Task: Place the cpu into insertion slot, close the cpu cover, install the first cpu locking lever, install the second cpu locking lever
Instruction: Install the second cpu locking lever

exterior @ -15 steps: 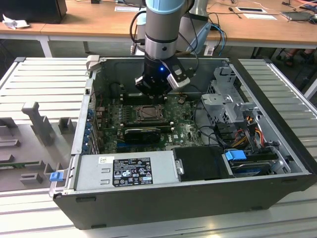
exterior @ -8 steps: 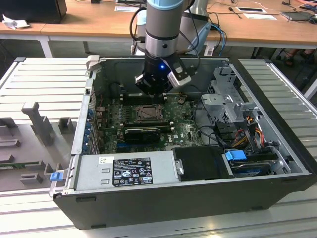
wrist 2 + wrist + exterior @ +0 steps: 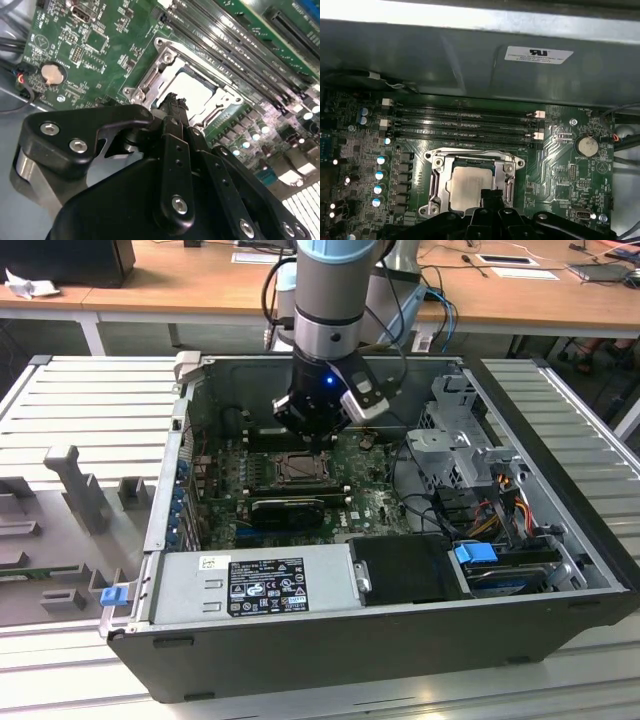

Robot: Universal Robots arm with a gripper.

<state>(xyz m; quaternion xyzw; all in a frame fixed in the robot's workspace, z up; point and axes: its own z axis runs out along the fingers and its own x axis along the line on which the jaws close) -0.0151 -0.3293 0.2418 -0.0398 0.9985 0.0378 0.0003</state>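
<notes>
Grey slatted bench [image 3: 90, 400] carries an open computer case [image 3: 330, 660] on its side, wooden desks behind. Inside it, green motherboard [image 3: 375, 505], silver-grey power supply [image 3: 255, 585] at the near edge, drive cage [image 3: 465, 445] toward the exterior view's right.

Your gripper [image 3: 322, 443] hangs low over the insertion slot [image 3: 298, 470]. In both wrist views the cpu [image 3: 470, 187] already lies flat in the socket, pale face up, with the cpu cover [image 3: 510, 175] down around it as a silvery frame. Looks seated and covered, so judge the step in hand as lever work, though you can't make out either locking lever clearly.

Fingers [image 3: 172, 107] appear drawn together into one narrow black tip, nothing pinched between them, tip just above the socket's near rim [image 3: 150, 82].

Tips for doing it well:
- Keep the tip on the frame's edge, off the chip face.
- Push a lever along its own swing, not straight down onto the board.
- Memory slots [image 3: 465, 122] run just beside the socket; stay clear of their latches.
- Check the cover sits level first: a tilted frame would load the chip unevenly.
</notes>
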